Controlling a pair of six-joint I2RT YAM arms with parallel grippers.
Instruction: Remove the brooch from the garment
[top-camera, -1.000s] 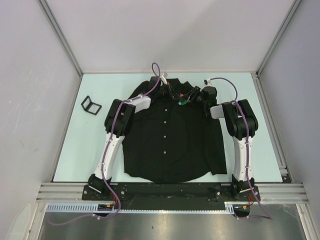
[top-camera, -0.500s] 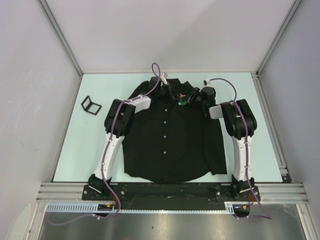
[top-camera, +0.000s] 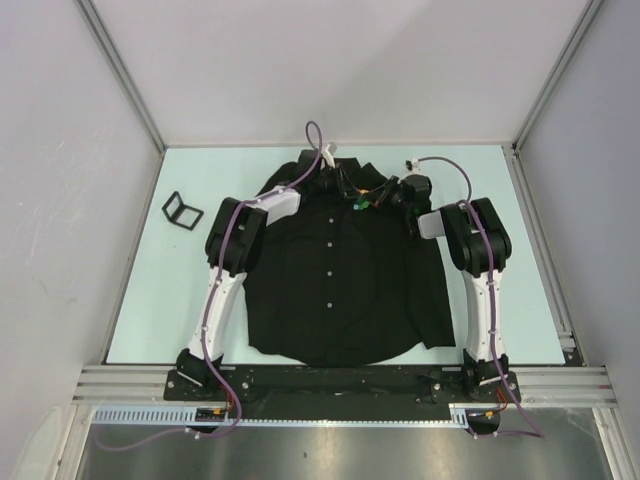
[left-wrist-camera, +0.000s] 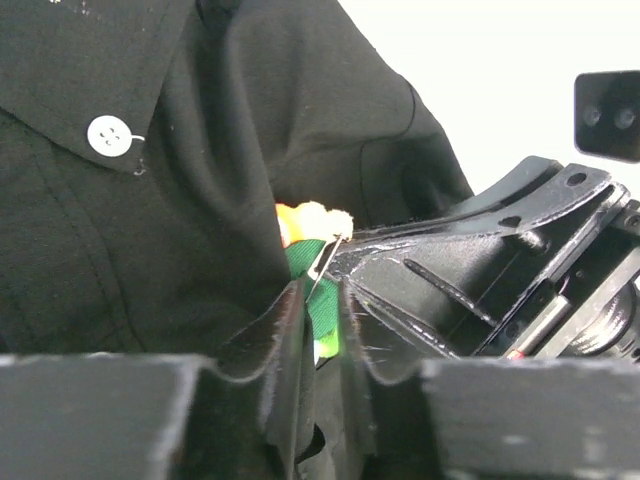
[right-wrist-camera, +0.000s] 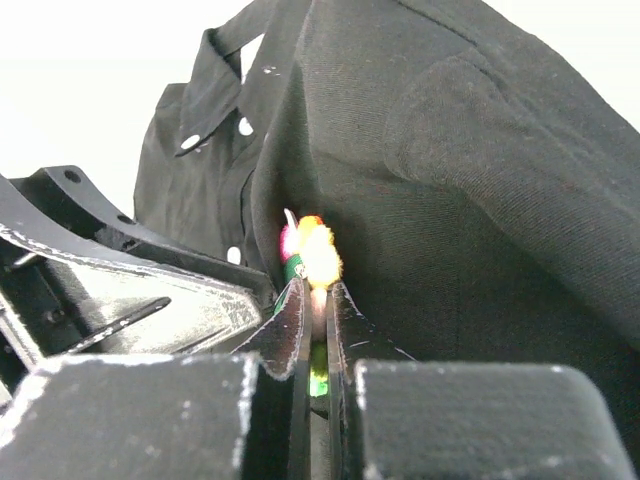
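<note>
Pale tabletop (top-camera: 500, 250). Black shirt (top-camera: 340, 290) spread flat on it, collar at far side. Both tools meet just below collar. Right tool (right-wrist-camera: 318, 300) clenched on brooch (right-wrist-camera: 318, 255). Left tool (left-wrist-camera: 320, 325) fingers slightly parted, brooch edge between them; cannot tell if gripping. Brooch lies against shirt.

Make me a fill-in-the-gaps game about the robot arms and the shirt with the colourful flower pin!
1. The garment lying on the table is coloured ____.
2. Its buttons are coloured ____.
3. The right gripper is shut on the ____.
4. The small black frame lies on the garment's ____ side.
Missing words: black, white, brooch, left.
</note>
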